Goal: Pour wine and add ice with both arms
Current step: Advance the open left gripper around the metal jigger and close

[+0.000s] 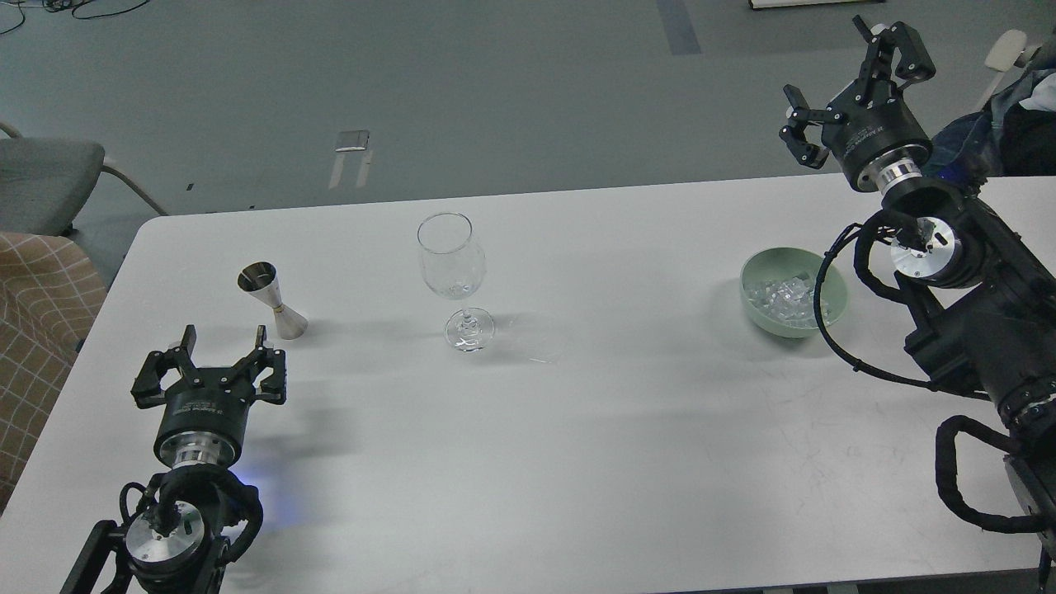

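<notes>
A clear stemmed wine glass (452,268) stands upright near the middle of the white table (577,429). A steel jigger (271,300) stands to its left; any wine in it cannot be seen. A pale green bowl (833,301) at the right holds several clear ice chunks (780,295). My left gripper (221,346) is open and empty, low over the table, just in front and left of the jigger. My right gripper (841,70) is open and empty, raised beyond the table's far edge, above and behind the bowl.
A grey chair (49,177) and a checked cushion (33,330) stand off the table's left side. My right arm's cable loops (833,330) hang beside the bowl. Dark clothing (1019,124) sits at the far right.
</notes>
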You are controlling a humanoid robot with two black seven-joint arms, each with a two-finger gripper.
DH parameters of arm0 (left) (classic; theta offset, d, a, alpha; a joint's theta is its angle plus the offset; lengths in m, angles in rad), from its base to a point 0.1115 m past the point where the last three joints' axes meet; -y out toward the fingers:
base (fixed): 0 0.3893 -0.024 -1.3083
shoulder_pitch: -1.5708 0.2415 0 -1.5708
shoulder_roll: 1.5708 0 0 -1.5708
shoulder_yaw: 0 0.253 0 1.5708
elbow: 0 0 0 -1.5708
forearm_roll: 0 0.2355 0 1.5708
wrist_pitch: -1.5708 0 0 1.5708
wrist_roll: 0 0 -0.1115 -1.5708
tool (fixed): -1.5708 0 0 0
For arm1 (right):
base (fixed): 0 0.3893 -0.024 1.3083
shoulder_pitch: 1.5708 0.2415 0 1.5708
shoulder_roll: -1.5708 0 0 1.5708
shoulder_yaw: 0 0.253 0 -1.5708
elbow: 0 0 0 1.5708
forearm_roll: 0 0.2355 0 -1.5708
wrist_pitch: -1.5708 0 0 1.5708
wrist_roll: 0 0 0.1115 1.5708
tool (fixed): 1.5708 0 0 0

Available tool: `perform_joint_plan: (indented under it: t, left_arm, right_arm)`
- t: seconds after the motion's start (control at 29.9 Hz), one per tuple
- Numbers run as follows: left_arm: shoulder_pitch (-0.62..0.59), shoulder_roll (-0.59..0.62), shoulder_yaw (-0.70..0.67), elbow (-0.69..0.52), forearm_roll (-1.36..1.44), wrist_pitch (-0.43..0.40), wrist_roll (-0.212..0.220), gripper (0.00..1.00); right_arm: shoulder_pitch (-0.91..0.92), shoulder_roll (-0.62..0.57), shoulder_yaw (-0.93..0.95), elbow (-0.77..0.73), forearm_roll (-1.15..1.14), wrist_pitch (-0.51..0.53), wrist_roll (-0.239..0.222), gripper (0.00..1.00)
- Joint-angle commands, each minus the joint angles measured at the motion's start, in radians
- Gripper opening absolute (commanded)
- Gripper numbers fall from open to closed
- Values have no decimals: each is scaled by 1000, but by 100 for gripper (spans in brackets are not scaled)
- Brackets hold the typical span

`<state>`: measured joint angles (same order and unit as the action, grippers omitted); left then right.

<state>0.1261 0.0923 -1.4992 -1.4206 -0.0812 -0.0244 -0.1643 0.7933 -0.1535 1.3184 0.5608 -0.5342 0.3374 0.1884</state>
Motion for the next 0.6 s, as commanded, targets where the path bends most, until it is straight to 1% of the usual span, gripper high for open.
perform_joint_plan:
  t: [0.0,0.23,0.3,0.5,0.57]
  left_arm:
    - [-16,0,7,43,0,-9,-1,78]
    - [-94,-39,10,120,0,-23,8,78]
    - [-127,-57,30,161,0,-28,6,78]
    - [-160,-59,37,215,-2,-29,5,79]
    - [-193,-57,39,258,-2,-38,3,79]
  right_arm:
    - [1,0,-5,1,0,-1,-1,100]
    - [1,-11,-4,1,0,-1,-1,100]
    - [1,-17,-4,1,0,-1,0,100]
    - [4,-21,-2,1,0,-1,-1,100]
    - [9,-32,-2,1,0,-1,-1,100]
